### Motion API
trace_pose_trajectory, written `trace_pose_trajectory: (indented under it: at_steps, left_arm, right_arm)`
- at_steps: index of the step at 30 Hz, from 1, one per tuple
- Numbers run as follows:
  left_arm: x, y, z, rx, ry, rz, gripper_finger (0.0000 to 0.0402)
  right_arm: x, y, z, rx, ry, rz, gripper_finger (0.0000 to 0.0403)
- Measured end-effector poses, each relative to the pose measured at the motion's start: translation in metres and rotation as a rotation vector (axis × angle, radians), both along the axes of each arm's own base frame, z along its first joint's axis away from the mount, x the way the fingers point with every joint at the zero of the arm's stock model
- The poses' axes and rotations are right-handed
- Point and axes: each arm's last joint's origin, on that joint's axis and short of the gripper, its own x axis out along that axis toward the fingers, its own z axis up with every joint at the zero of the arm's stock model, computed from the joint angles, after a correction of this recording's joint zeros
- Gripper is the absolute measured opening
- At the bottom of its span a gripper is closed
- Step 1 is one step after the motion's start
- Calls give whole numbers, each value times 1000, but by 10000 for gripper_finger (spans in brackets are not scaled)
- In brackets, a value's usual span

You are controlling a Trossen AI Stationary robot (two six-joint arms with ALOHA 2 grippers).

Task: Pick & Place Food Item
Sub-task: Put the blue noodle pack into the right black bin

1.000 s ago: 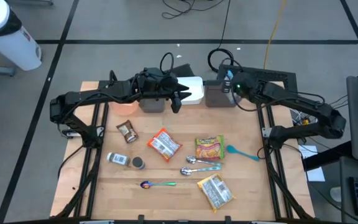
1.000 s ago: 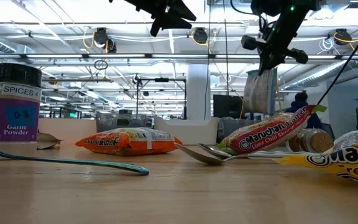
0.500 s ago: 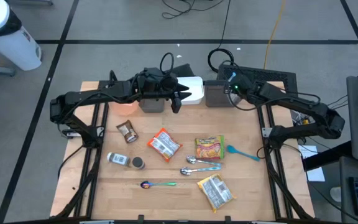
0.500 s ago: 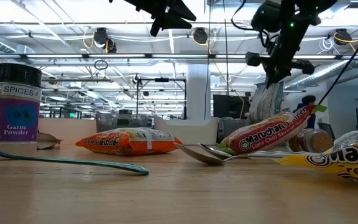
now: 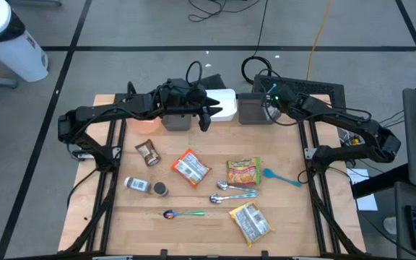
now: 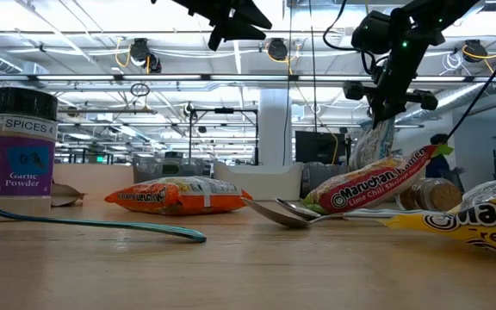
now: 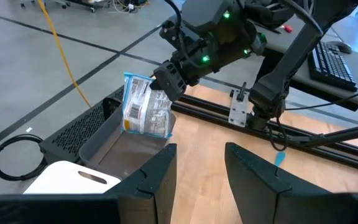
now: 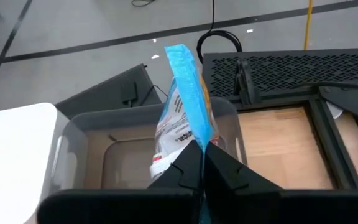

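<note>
**Packet hanging over the bin, and the drop could still go sideways**

The right gripper (image 8: 201, 163) has its fingers pressed together on the edge of a food packet (image 8: 184, 106), pinching it by one thin seam so the rest hangs loose below. From the left wrist camera you can see the packet (image 7: 145, 106) dangling right above the grey bin (image 7: 114, 140) at the back of the table (image 5: 287, 209), just inside its rim, not touching the floor of it as far as I can tell.

What I'd worry about: the packet is held by a sliver of seam and hangs a bit tilted. If it's let go while sitting close to the bin wall, it could catch the rim and flop out onto the table or lean half over the edge. A slippery wrapper might also stick to one finger and get dragged back up.

The left gripper (image 7: 199, 168) hovers beside the bin with its fingers spread partway, holding nothing. It sits far enough away that a swinging packet wouldn't brush it.
</note>
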Motion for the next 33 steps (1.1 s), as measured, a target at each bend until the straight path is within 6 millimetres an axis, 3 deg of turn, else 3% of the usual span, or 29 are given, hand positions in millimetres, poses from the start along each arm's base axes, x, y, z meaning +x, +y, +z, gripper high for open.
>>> trace_pose_trajectory:
  at_steps: [33]
  left_arm:
    - [0,0,0,0,0,0,145]
  right_arm:
    - [-4,-11,3,-17,-13,48,0]
